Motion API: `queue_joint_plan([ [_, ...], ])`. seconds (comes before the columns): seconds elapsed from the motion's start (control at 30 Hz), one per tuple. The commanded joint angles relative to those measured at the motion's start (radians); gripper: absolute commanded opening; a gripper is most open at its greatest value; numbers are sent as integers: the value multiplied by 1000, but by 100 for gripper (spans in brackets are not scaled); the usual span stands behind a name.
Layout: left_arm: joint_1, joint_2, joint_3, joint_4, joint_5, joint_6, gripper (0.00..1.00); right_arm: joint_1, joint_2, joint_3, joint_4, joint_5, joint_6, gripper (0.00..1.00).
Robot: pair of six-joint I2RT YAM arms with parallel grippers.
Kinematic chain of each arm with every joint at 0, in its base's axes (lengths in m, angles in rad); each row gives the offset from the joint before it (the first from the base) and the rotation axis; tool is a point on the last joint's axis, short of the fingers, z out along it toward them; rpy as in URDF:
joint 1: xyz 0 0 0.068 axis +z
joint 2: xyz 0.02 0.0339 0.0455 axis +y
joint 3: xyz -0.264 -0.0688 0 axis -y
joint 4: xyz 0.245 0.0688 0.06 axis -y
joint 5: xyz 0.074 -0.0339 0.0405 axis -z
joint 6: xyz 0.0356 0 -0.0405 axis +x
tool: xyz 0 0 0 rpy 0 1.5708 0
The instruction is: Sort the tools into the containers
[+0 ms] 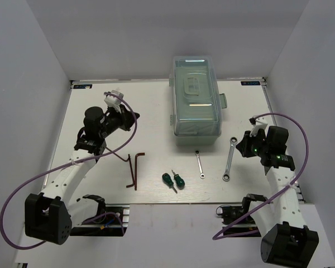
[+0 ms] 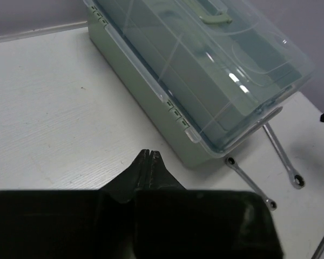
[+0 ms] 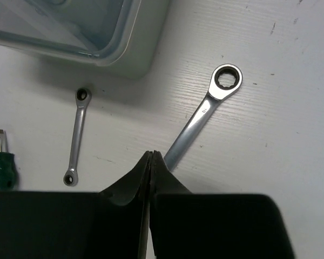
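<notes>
The mint-green toolbox [image 1: 195, 103] stands shut at the back centre, its clear lid and handle on top. It also shows in the left wrist view [image 2: 205, 70]. Three dark hex keys [image 1: 135, 170] lie at front left. Two green-handled screwdrivers [image 1: 173, 180] lie at front centre. The short wrench [image 1: 200, 166] and the longer wrench [image 1: 229, 159] lie in front of the toolbox. My left gripper [image 1: 129, 118] is shut and empty, left of the toolbox. My right gripper [image 1: 239, 149] is shut and empty, just above the longer wrench [image 3: 205, 116], with the short wrench [image 3: 77, 137] to its left.
White walls enclose the table on the left, back and right. A screwdriver handle [image 3: 0, 167] shows at the left edge of the right wrist view. Purple cables loop off both arms.
</notes>
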Motion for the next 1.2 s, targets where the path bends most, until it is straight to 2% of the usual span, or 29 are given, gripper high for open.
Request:
queue_joint_plan([
  [0.0,0,25,29,-4,6,3,0,-4,0,-1,14,-38,-19,0],
  [0.07,0,43,43,-25,-3,3,0,-6,-3,-2,14,-41,-17,0],
  [0.1,0,63,43,-38,-14,3,0,-6,0,-7,23,-43,-14,15],
  [0.13,0,76,71,-71,-14,3,9,-6,5,-4,23,-50,-17,45],
  [0.17,0,85,80,-88,-29,3,38,-4,14,4,25,-50,-20,50],
  [0.2,0,96,92,-111,-30,3,54,-4,20,7,23,-55,-28,55],
  [0.23,0,112,92,-111,-40,-6,73,-6,32,15,28,-50,-27,63],
  [0.27,0,113,92,-124,-40,-6,76,-4,46,34,32,-50,-25,63],
  [0.3,0,125,102,-124,-40,-6,79,-3,63,48,14,-55,-27,68],
  [0.37,0,134,102,-124,-28,-6,80,-3,87,132,-7,-92,-22,68],
  [0.5,0,143,102,-124,-7,-16,80,9,187,304,-35,-141,18,56],
  [0.57,0,143,102,-115,3,-16,80,29,257,477,-60,-165,48,43],
  [0.67,0,143,88,-66,76,-16,79,80,378,696,-74,-185,125,0],
  [0.7,0,143,88,-49,96,-26,79,122,429,728,-67,-185,157,0],
  [0.73,0,143,74,-32,131,-26,79,138,451,757,-60,-175,170,0],
  [0.77,0,143,63,2,150,-35,79,185,501,786,-48,-160,191,13],
  [0.8,0,143,63,16,168,-35,79,245,558,883,-50,-150,196,24],
  [0.83,0,152,63,28,205,-48,79,265,586,921,-57,-112,196,31],
  [0.87,0,168,54,69,232,-57,79,287,654,1000,-78,-100,191,51],
  [0.9,0,168,40,101,265,-86,79,325,731,1086,-87,-95,181,57],
  [0.97,0,185,17,193,343,-120,79,380,848,1221,-139,-66,185,58],
  [1.0,0,212,17,212,360,-152,81,414,933,1313,-150,-63,203,63],
  [1.03,0,221,17,212,369,-152,81,427,971,1382,-161,-13,213,63],
  [1.17,0,243,26,186,380,-129,82,483,1081,1381,-35,115,295,63],
])
